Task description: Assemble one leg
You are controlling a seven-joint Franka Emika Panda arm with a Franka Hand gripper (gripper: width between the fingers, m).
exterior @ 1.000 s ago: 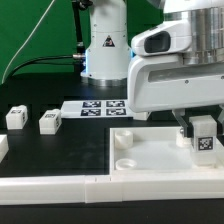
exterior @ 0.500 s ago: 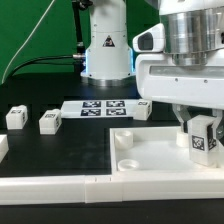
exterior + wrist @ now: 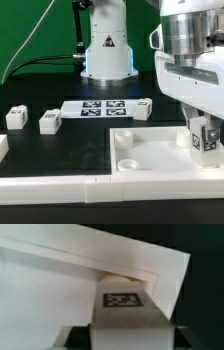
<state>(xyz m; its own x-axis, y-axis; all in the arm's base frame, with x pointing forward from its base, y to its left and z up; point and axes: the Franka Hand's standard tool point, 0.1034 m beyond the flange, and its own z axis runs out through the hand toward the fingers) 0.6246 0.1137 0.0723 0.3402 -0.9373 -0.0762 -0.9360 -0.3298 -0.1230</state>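
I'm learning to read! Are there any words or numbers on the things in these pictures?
No words or numbers can be read anywhere.
The leg in the gripper: only a black-and-white square marker.
The marker board: only square markers.
The robot base: a triangle sign, too small to read.

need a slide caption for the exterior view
Gripper holds a leg over the white panel's corner.
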